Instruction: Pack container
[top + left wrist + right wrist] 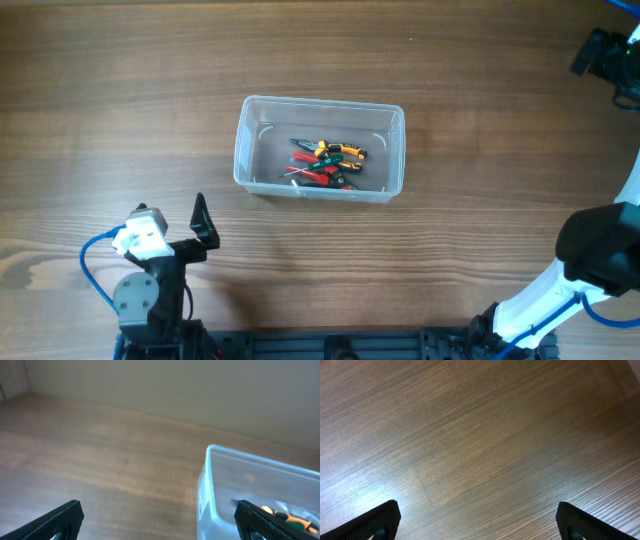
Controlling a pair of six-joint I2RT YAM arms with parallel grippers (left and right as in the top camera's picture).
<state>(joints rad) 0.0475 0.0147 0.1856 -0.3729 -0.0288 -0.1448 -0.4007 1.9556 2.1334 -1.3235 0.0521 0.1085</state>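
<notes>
Seemingly done: hand tools [325, 163] heaped inside the container [320, 101], none loose on the table [120, 80] around it. Left gripper [160, 525] and right gripper [480, 522] spread apart, empty.

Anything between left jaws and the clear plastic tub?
Nothing: overhead shows bare brown wooden table between the jaws of the left gripper and the clear rectangular plastic container.

No lettering, label, brand mark or number is legible in any view: none on the container [242, 150], the tools [325, 163] inside it, or the table [120, 100]. The tools are too small for any marking to be read.
</notes>
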